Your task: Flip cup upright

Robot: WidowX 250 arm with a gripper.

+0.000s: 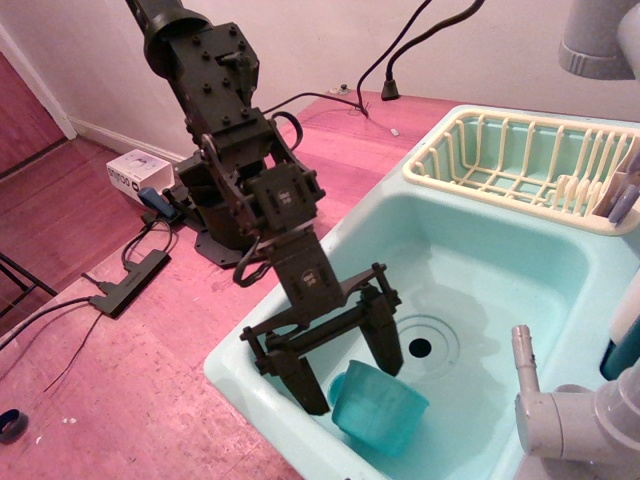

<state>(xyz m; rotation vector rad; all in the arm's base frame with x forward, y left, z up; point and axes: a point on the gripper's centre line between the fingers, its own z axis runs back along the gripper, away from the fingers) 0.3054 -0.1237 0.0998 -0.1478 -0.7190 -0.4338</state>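
- At the 4 o'clock corner of the frame, nearest the camera, a grey faucet (pixel 565 420) juts in, its short upright stub pointing up beside the sink.
- The cup (pixel 378 406), teal-turquoise, lies in the near part of the sink basin (pixel 500 270), at about 6 o'clock of the frame; it is tipped rather than standing square, and whether its rim faces up or down cannot be told.
- The pincer (pixel 347 372) reaches down into the basin at the cup's 10 o'clock side, its two black fingers spread wide apart and released, gripping nothing.
- One finger (pixel 306 380) stands just beside the cup at its 9 o'clock; the other finger (pixel 386 340) stands just above the cup's top edge at 12 o'clock. Contact with the cup cannot be confirmed.
- The drain hole (pixel 420 348) sits in the basin floor at the cup's 1 o'clock, near but apart from it.
- The black arm (pixel 250 180) slants from the pincer up toward 11 o'clock, over the pink worktop (pixel 150 380).
- On the worktop at 9 o'clock lie a black power strip (pixel 130 282) and cables.
- Behind the arm stands a black round base (pixel 235 215), with a small white box (pixel 138 172) at its 9 o'clock.
- Farthest off, at 2 o'clock, a cream dish rack (pixel 520 165) sits along the basin's far edge.
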